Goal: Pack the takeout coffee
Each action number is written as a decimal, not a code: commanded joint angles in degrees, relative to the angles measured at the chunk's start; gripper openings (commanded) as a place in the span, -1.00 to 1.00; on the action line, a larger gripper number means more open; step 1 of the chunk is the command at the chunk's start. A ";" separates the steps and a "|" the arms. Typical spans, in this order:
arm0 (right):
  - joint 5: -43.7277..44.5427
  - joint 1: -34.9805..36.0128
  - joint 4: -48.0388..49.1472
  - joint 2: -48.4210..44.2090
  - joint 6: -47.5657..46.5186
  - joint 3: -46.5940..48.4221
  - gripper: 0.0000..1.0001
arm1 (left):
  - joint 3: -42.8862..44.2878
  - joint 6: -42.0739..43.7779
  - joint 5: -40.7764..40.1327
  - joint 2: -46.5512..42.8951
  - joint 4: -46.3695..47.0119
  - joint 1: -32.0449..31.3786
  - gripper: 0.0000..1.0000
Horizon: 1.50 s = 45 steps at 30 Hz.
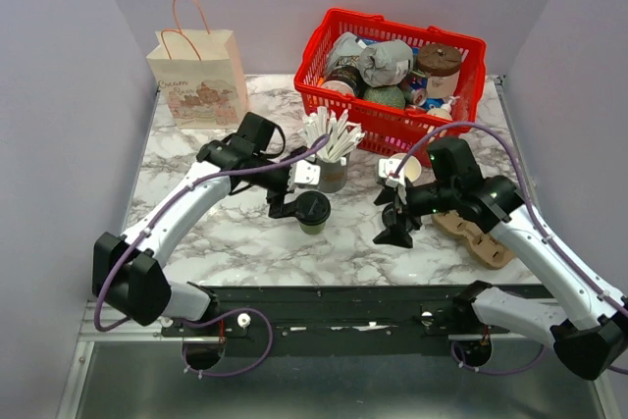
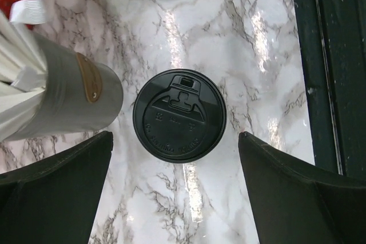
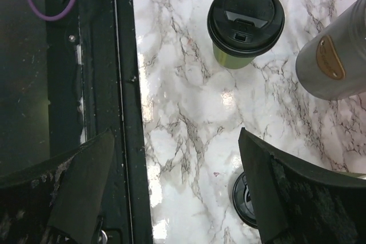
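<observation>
The takeout coffee is a small dark-green cup with a black lid, standing upright on the marble table. My left gripper hovers right over it, jaws wide open, one finger on each side of the lid and neither touching. In the top view the left gripper sits just left of the cup. My right gripper hangs open over the table with nothing between its fingers. The right wrist view shows the coffee ahead of it.
A grey cup of white sticks stands just behind the coffee. A lidless green cup and a loose black lid lie near the right gripper. A cardboard cup carrier, a red basket of goods and a paper bag are around.
</observation>
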 commanded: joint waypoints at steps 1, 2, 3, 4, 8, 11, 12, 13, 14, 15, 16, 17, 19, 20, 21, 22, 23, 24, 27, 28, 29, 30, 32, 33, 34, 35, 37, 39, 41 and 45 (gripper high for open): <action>0.16 -0.39 -2.55 -3.67 -1.44 -0.65 0.96 | 5.57 10.21 -3.70 5.16 -9.22 -3.03 0.97; 0.16 -0.56 -1.76 -4.54 -1.00 -1.09 0.96 | 6.36 10.30 -3.87 5.95 -10.62 -3.38 0.97; 0.24 -1.09 -1.41 -4.90 -0.82 -1.79 0.96 | 7.50 10.22 -4.31 7.26 -10.98 -3.99 0.97; 0.07 -1.44 -0.88 -5.25 -0.65 -2.23 0.96 | 7.69 9.95 -4.58 7.63 -10.81 -4.18 0.97; -1.68 -2.67 -0.26 -6.40 0.58 -3.55 0.96 | 8.30 9.07 -6.77 9.38 -9.23 -5.49 0.97; -2.21 -3.20 0.18 -7.36 0.76 -4.79 0.96 | 9.71 8.55 -7.30 11.49 -9.93 -6.02 0.97; -2.30 -3.37 0.27 -7.63 0.85 -5.05 0.95 | 10.14 8.46 -7.39 12.45 -9.93 -6.20 0.97; -2.30 -3.46 0.27 -7.98 0.85 -5.57 0.95 | 10.32 8.37 -7.48 12.72 -9.76 -6.46 0.97; -2.56 -3.64 0.62 -8.24 0.94 -5.93 0.95 | 10.32 8.11 -7.48 12.99 -8.88 -6.72 0.97; -2.65 -3.99 0.88 -8.42 1.11 -6.19 0.95 | 10.41 7.76 -7.57 13.34 -8.35 -6.99 0.97; -2.83 -4.08 1.06 -8.77 1.29 -6.54 0.95 | 10.50 7.41 -7.65 13.52 -8.00 -7.08 0.97; -3.00 -4.34 1.58 -8.86 1.55 -7.07 0.95 | 10.76 7.23 -8.18 13.87 -7.91 -7.51 0.97; -3.36 -4.96 1.76 -9.12 2.08 -7.42 0.95 | 11.99 7.23 -8.27 15.18 -8.78 -7.78 0.97; -3.45 -5.13 1.68 -9.12 1.99 -7.51 0.95 | 12.52 7.49 -8.27 15.62 -10.09 -7.87 0.97; -3.53 -5.22 1.67 -9.21 1.99 -7.60 0.95 | 13.22 7.58 -8.18 16.32 -10.71 -7.87 0.97; -3.45 -5.40 1.59 -9.21 1.90 -7.60 0.95 | 13.40 7.67 -8.18 16.59 -11.16 -7.96 0.97; -3.45 -5.48 1.50 -9.12 1.82 -7.60 0.95 | 13.40 8.10 -8.27 16.68 -11.77 -7.87 0.97; -3.53 -5.57 1.59 -9.12 1.73 -7.60 0.95 | 13.23 8.28 -8.44 16.68 -11.78 -7.87 0.97; -3.53 -5.75 1.76 -8.95 1.64 -7.69 0.95 | 12.96 8.81 -8.62 16.68 -12.21 -8.13 0.96; -3.53 -5.84 1.85 -8.86 1.73 -7.78 0.95 | 12.96 8.90 -8.53 16.77 -12.39 -8.22 0.95; -3.53 -5.84 1.94 -8.77 1.73 -7.86 0.95 | 12.96 8.98 -8.53 16.68 -12.65 -8.31 0.94; -3.62 -5.84 1.94 -8.77 1.64 -7.95 0.95 | 12.87 8.90 -8.45 16.51 -12.83 -8.31 0.94; -3.62 -5.93 1.94 -8.51 1.55 -7.86 0.95 | 12.61 8.90 -8.62 16.42 -12.92 -8.48 0.93; -3.62 -5.93 2.03 -8.51 1.55 -7.95 0.95 | 12.35 8.81 -8.80 16.33 -12.92 -8.48 0.93; -3.71 -5.93 2.11 -8.33 1.55 -7.95 0.95 | 12.17 8.90 -8.97 16.24 -12.92 -8.57 0.93; -3.71 -5.93 2.20 -8.24 1.55 -7.86 0.95 | 12.00 8.90 -9.15 16.16 -12.83 -8.66 0.92; -3.88 -5.93 2.29 -7.81 1.55 -7.95 0.95 | 11.47 8.72 -9.32 16.24 -12.48 -8.66 0.90; -3.88 -5.93 2.64 -7.46 1.55 -7.78 0.95 | 11.12 8.28 -9.67 16.24 -11.52 -8.75 0.89; -3.88 -6.01 2.82 -7.19 1.55 -7.69 0.95 | 11.03 7.93 -9.85 16.33 -11.16 -8.75 0.85; -3.89 -6.01 2.82 -6.75 1.46 -7.69 0.95 | 10.85 7.93 -10.29 16.68 -10.99 -8.75 0.82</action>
